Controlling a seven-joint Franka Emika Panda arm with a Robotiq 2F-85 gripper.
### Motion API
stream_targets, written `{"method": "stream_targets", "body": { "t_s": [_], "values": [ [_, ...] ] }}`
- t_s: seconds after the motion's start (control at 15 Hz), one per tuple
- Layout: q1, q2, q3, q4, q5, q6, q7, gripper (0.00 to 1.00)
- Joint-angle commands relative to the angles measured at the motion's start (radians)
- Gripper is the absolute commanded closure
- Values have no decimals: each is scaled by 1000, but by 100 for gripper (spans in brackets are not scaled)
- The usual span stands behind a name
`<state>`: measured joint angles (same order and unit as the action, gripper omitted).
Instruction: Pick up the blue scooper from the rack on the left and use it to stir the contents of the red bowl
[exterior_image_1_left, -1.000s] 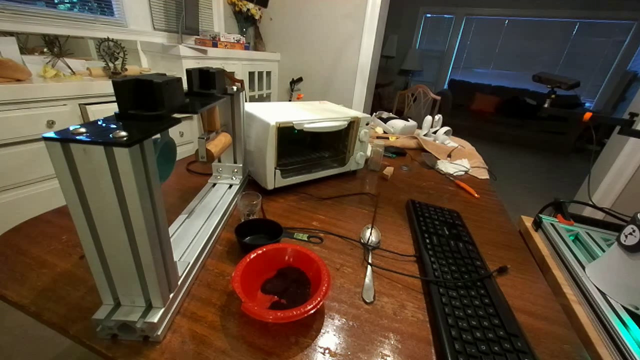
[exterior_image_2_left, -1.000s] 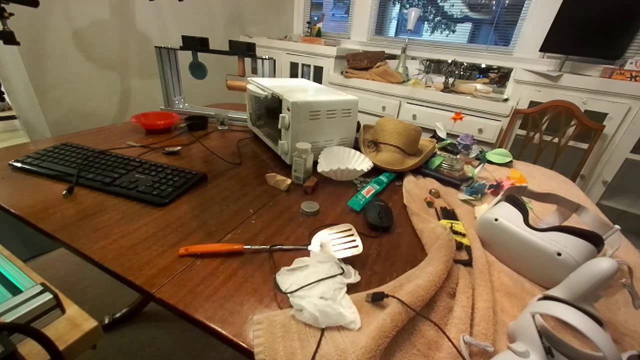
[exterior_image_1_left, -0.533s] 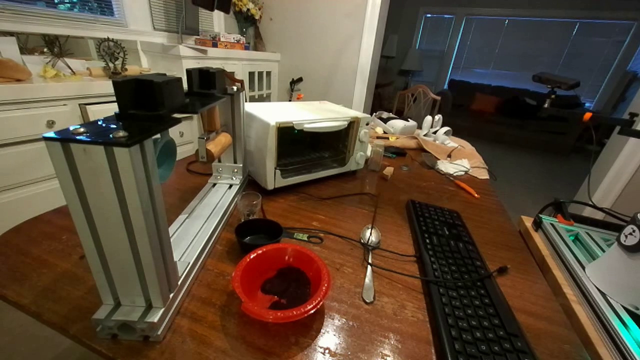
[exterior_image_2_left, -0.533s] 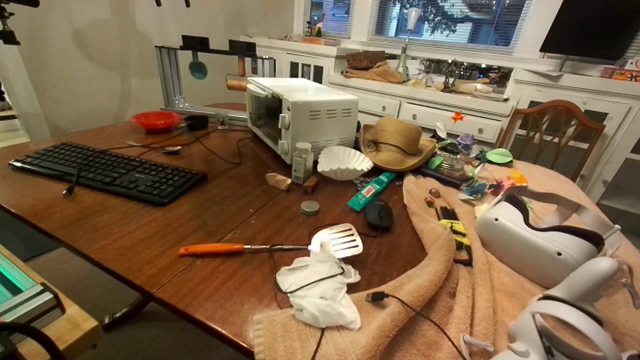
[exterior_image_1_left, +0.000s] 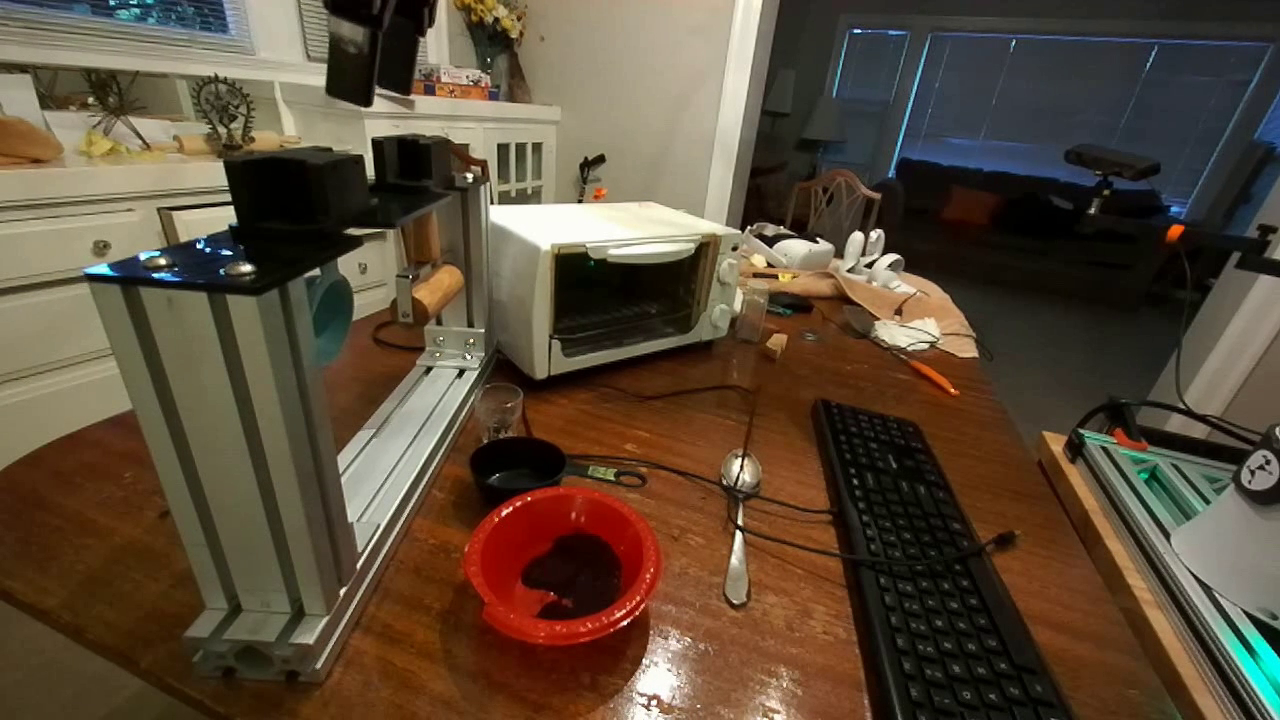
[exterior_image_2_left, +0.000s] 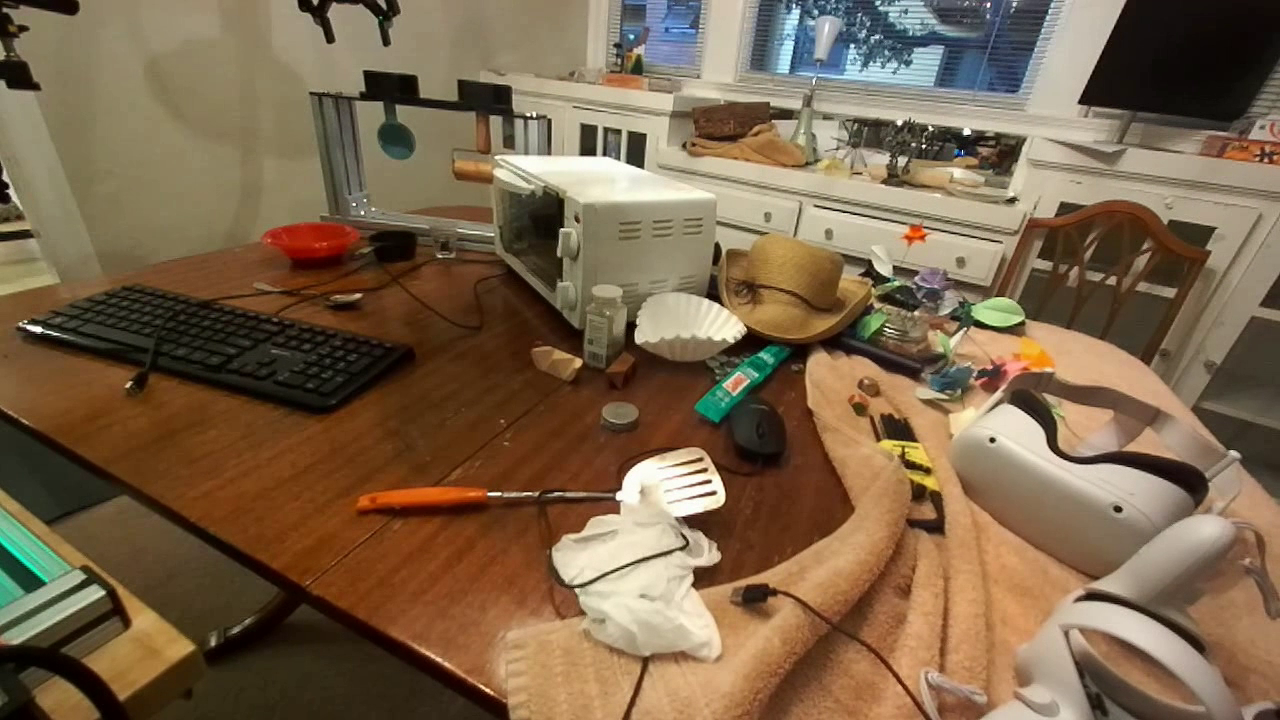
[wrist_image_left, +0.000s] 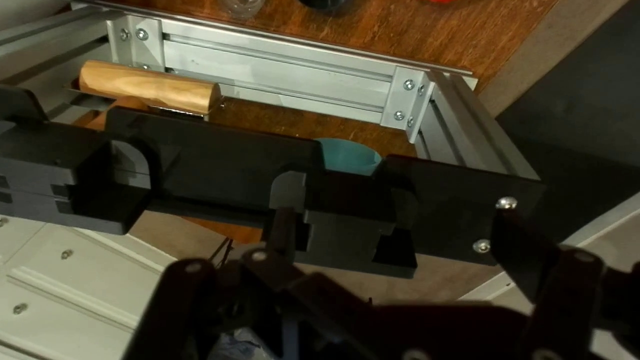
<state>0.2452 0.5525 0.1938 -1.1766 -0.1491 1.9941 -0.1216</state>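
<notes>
Wrist view, looking down: the black two-fingered claw (wrist_image_left: 395, 220) is spread wide, its fingers (wrist_image_left: 284, 230) well apart. Below them runs the silver aluminium-extrusion rack (wrist_image_left: 277, 70), its dark flat top plate (wrist_image_left: 465, 200) carrying notched black blocks (wrist_image_left: 355, 230). Past the plate's edge shows part of the small light blue-teal scooper (wrist_image_left: 350, 156), and left of it in the frame a smooth pale wooden cylinder (wrist_image_left: 150, 86).

In an exterior view, the scooper hangs under the plate, partly hidden by a ribbed silver post (exterior_image_1_left: 215, 450), and the claw is above the rack. On the glossy brown wooden desk (exterior_image_1_left: 780, 650), a round, shallow, bright red plastic bowl (exterior_image_1_left: 485, 570) holds a dark brown clump (exterior_image_1_left: 575, 575) of small pieces. Just beside it stands a round black handled cup (exterior_image_1_left: 515, 478), and next to that a small clear glass (exterior_image_1_left: 499, 412). A slim silver metal spoon (exterior_image_1_left: 737, 570) lies between the bowl and a long black keyboard (exterior_image_1_left: 930, 540).

In an exterior view, the claw (exterior_image_2_left: 358, 42) stands wide above the block under which the scooper (exterior_image_2_left: 396, 139) hangs, head down. Beside the rack is a boxy white toaster oven (exterior_image_2_left: 650, 250), with a woven straw hat (exterior_image_2_left: 785, 280) near it
</notes>
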Motion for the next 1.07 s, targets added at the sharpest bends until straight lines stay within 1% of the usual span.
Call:
{"method": "stream_targets", "body": {
  "t_s": [0.0,0.33,0.4,0.73,1.0],
  "values": [
    [12,69,-10,78,-15,13,13,0],
    [20,121,-18,137,-19,32,36,0],
    [2,80,-5,80,-1,26,7,0],
    [6,99,-7,105,-1,27,18,0],
    [-1,142,-3,157,17,22,17,0]
  ]
}}
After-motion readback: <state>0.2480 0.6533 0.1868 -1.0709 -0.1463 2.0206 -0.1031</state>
